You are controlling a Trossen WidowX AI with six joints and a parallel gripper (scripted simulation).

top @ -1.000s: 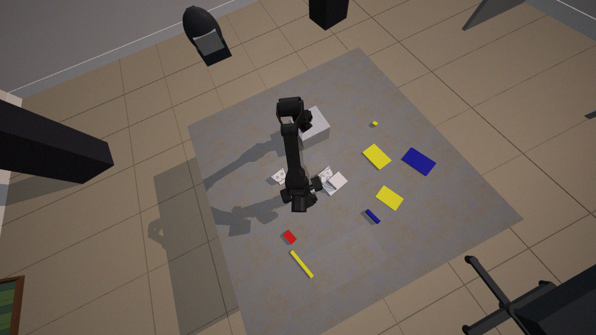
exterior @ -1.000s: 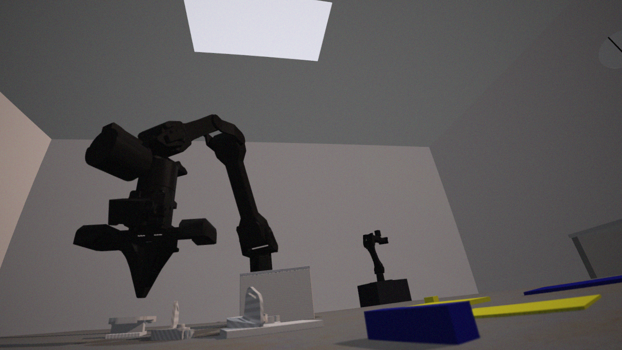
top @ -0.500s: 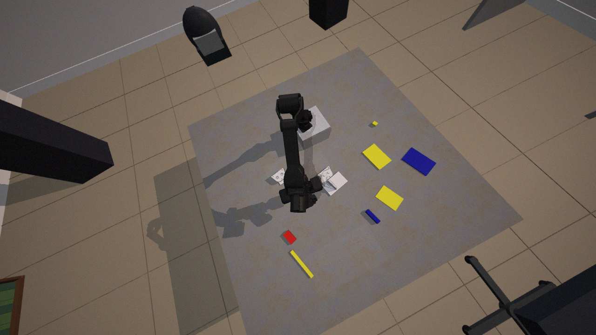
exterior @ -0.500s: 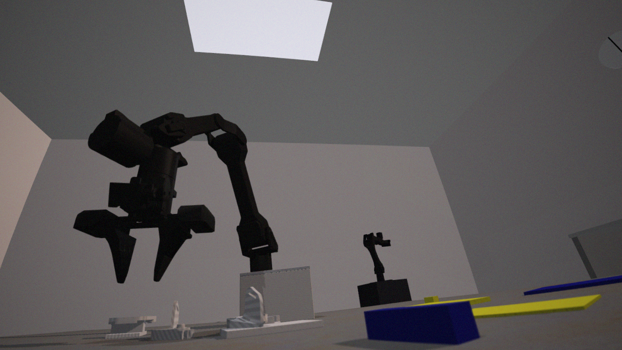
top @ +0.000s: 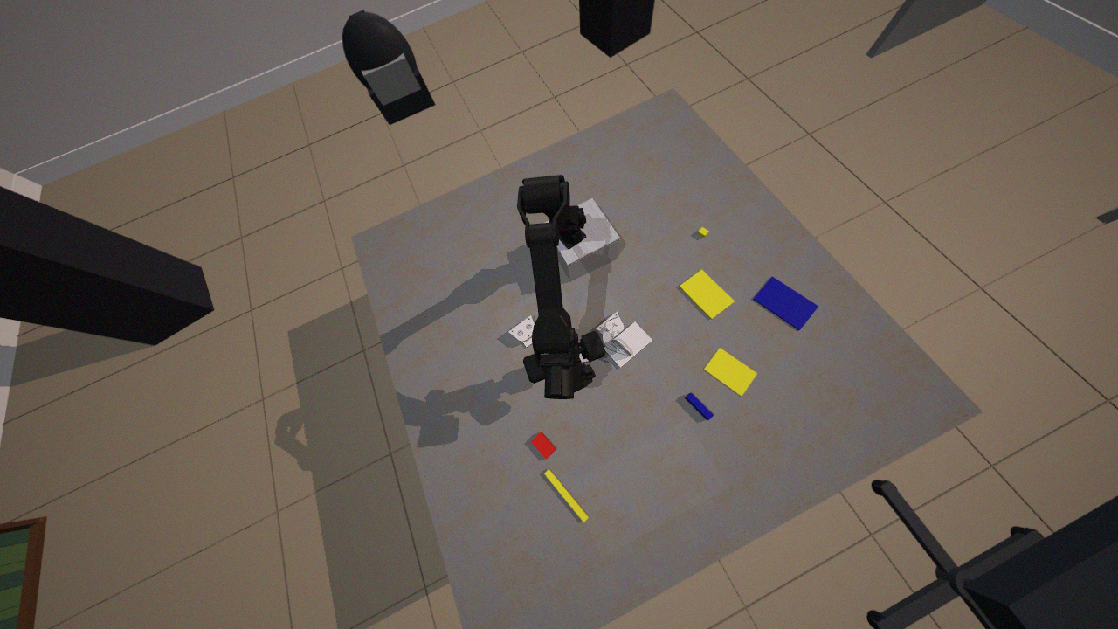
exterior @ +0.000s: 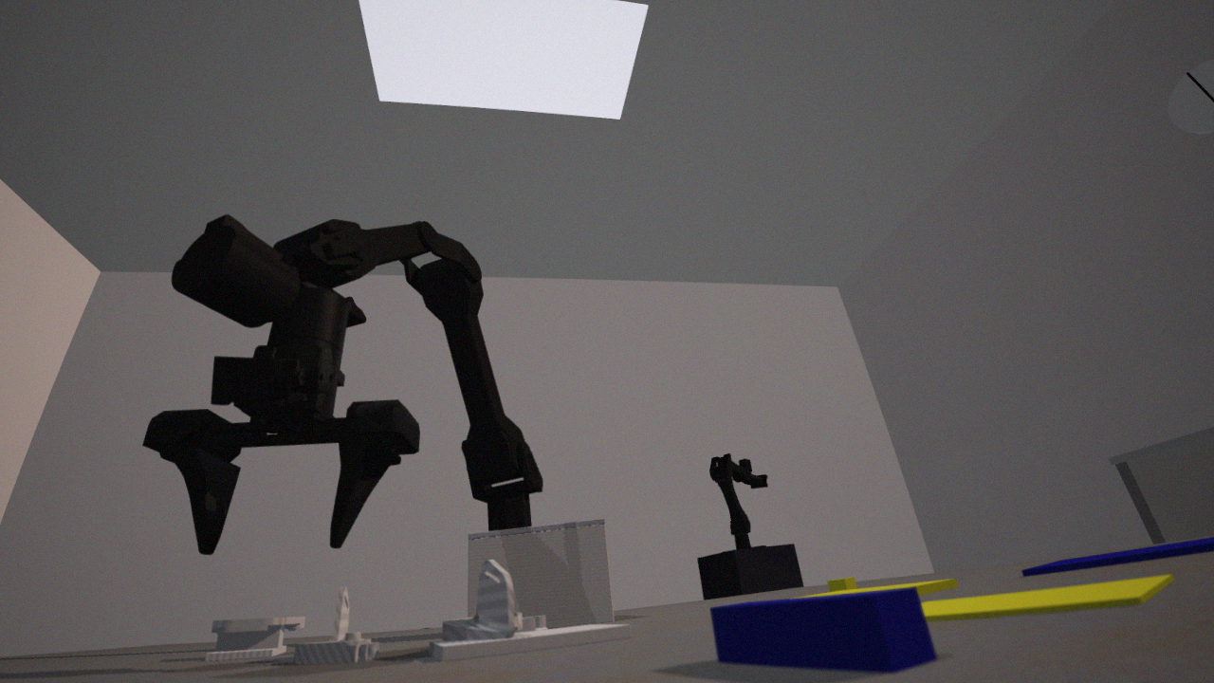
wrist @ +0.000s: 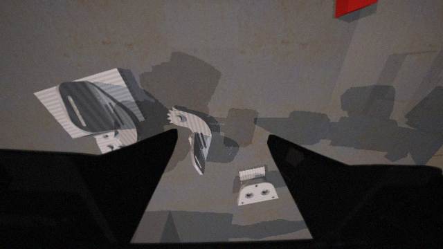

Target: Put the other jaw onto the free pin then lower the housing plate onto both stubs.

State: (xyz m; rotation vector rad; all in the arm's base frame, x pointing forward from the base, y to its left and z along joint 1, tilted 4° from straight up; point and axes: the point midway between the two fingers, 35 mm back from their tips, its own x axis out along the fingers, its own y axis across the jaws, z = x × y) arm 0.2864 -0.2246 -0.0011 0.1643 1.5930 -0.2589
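Observation:
My gripper is wide open and empty, above the loose parts. The loose white jaw lies on the table below and between the fingers in the wrist view, its toothed end toward the base and its finger part standing up. The other jaw sits on the white base. The housing plate lies apart on the table, its two-holed face up. The free pin is not clear to see; the arm hides the loose jaw in the top view.
A red block and a yellow bar lie on the table. A blue block, yellow plates, a blue plate and a small yellow cube lie on the base's side. A white block stands by the arm's foot.

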